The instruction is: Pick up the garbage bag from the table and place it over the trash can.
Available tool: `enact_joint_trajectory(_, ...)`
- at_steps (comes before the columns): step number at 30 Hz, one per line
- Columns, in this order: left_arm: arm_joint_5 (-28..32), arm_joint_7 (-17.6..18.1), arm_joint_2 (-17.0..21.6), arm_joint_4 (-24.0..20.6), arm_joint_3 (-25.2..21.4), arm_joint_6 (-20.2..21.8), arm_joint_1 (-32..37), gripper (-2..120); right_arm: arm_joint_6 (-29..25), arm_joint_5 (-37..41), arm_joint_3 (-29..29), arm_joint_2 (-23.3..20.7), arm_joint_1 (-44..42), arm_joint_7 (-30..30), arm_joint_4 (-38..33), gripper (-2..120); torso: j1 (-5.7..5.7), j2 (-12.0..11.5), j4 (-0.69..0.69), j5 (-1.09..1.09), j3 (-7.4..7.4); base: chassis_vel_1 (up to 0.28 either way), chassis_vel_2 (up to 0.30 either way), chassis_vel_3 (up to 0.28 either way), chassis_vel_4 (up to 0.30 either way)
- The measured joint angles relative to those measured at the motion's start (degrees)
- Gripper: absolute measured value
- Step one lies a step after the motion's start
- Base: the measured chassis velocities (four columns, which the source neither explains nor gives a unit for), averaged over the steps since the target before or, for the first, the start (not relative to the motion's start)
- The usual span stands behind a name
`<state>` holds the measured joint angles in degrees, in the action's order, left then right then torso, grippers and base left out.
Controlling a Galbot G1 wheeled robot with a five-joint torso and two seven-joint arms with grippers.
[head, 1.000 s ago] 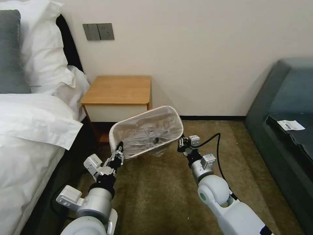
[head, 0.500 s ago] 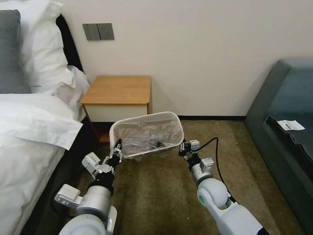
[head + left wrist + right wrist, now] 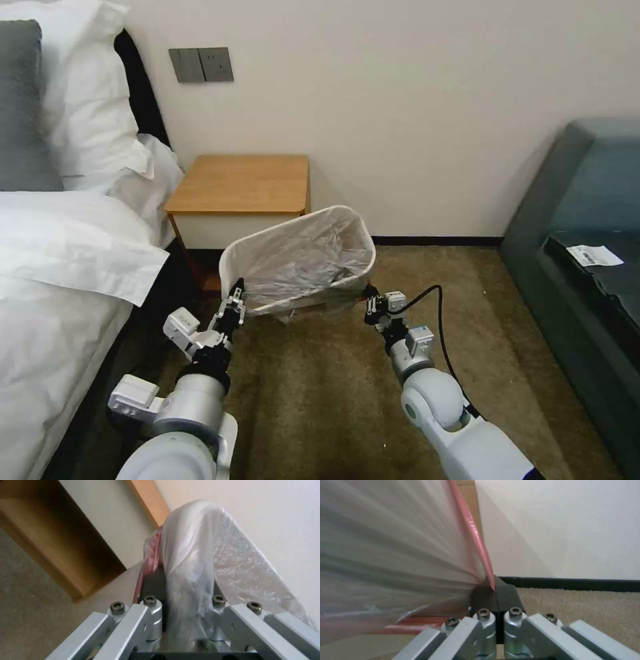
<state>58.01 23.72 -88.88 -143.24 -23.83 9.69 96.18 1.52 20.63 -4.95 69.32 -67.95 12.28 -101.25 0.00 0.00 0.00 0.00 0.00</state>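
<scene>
The garbage bag [image 3: 303, 257] is already lining the trash can [image 3: 230, 270] at frame centre. The left gripper [image 3: 235, 300] and right gripper [image 3: 369, 301] are pinching its edges closed; seating and release are remaining.

We see soft, even room light, a faint shadow on the wall [image 3: 347, 193] beside the table [image 3: 243, 183], streaky blur across the garbage bag [image 3: 386, 555] in our right wrist view.

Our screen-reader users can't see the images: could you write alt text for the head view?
Two grippers hold a bag stretched over a white bin held above the carpet: the left gripper at the near left rim, the right gripper at the near right corner. Behind stands a wooden nightstand, with a bed to the left.
</scene>
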Motion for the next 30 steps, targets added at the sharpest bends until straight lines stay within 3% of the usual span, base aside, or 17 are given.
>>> enact_joint_trajectory(4, -2.34, 0.0, 0.41, 0.0, -0.4, -0.01, -0.27, 12, -0.48, -0.96, -0.37, 0.05, -0.44, 0.45, -1.03, 2, 0.0, 0.0, 0.0, 0.0, 0.0, 0.0, 0.0, 0.0, 0.0)
enact_joint_trajectory(19, -7.19, -0.08, 2.36, 0.0, -1.58, -0.15, -4.03, 12, -0.9, -3.82, -1.64, -1.59, -7.73, 0.53, -12.2, 57, 0.0, 0.0, 0.0, 0.0, 0.0, 0.0, 0.0, 0.0, 0.0)
enact_joint_trajectory(25, -15.31, -1.45, 4.71, 2.51, -0.95, -0.18, -4.07, 11, -3.43, -8.76, -3.52, -1.51, -9.55, 3.43, -16.9, 78, 0.0, 0.0, -0.01, 0.0, 0.0, 0.0, 0.0, 0.0, 0.0)
enact_joint_trajectory(28, -24.47, -3.23, 7.12, 6.22, -0.34, -1.05, -4.08, 11, -6.9, -13.57, -5.48, -1.56, -9.24, 3.63, -19.08, 90, 0.0, 0.0, -0.01, 0.0, 0.0, 0.0, 0.0, 0.0, 0.0)
enact_joint_trajectory(29, -24.47, -3.23, 7.12, 6.22, -0.34, -1.05, -4.08, 11, -6.9, -13.57, -5.48, -1.56, -9.24, 3.63, -19.08, 90, 0.0, 0.0, -0.01, 0.0, 0.0, 0.0, 0.0, 0.0, 0.0)
enact_joint_trajectory(30, -29.73, -4.16, 8.25, 8.35, -0.16, -1.66, -4.09, 11, -9.12, -15.88, -6.48, -1.98, -8.79, 2.09, -20.22, 92, 0.0, 0.0, 0.0, -0.01, 0.0, 0.0, 0.0, 0.0, 0.0)
